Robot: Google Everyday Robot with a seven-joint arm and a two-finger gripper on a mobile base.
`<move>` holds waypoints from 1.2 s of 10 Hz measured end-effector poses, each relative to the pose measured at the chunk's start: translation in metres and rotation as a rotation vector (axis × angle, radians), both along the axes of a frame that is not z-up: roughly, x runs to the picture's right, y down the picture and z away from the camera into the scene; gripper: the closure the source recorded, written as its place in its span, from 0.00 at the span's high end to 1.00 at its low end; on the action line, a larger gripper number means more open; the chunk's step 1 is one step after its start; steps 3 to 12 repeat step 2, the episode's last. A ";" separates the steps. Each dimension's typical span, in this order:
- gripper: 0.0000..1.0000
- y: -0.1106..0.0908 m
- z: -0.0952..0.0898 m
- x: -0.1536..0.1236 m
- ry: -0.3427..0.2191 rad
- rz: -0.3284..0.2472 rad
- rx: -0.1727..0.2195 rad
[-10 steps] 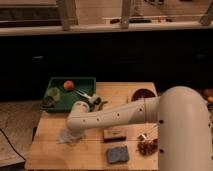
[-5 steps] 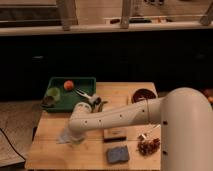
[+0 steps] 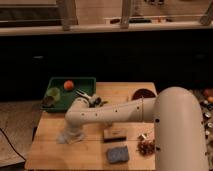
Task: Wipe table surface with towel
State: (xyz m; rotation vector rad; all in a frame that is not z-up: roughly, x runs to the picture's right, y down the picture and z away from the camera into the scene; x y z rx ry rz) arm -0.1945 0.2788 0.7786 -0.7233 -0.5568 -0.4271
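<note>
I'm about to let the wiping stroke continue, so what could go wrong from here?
1. The gripper presses the towel near the table's left edge; a leftward stroke might push the towel off.
2. The hand is low over the table, left of the wooden block; a sweep to the right could knock it.

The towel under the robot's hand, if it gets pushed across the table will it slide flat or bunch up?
The towel looks crumpled and soft, so it will probably bunch rather than slide flat. It seems light, so it should drag easily over the smooth wooden table. The hand sits low at the towel; its grip is hidden.
</note>
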 end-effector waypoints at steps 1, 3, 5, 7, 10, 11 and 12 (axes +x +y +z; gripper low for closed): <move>0.68 -0.004 0.001 -0.001 0.005 0.006 -0.005; 0.77 -0.006 0.001 -0.004 0.008 0.004 -0.008; 0.77 -0.006 0.001 -0.004 0.008 0.004 -0.008; 0.77 -0.006 0.001 -0.004 0.008 0.004 -0.008; 0.77 -0.006 0.001 -0.004 0.008 0.004 -0.008; 0.77 -0.006 0.001 -0.004 0.008 0.004 -0.008; 0.77 -0.006 0.001 -0.004 0.008 0.004 -0.008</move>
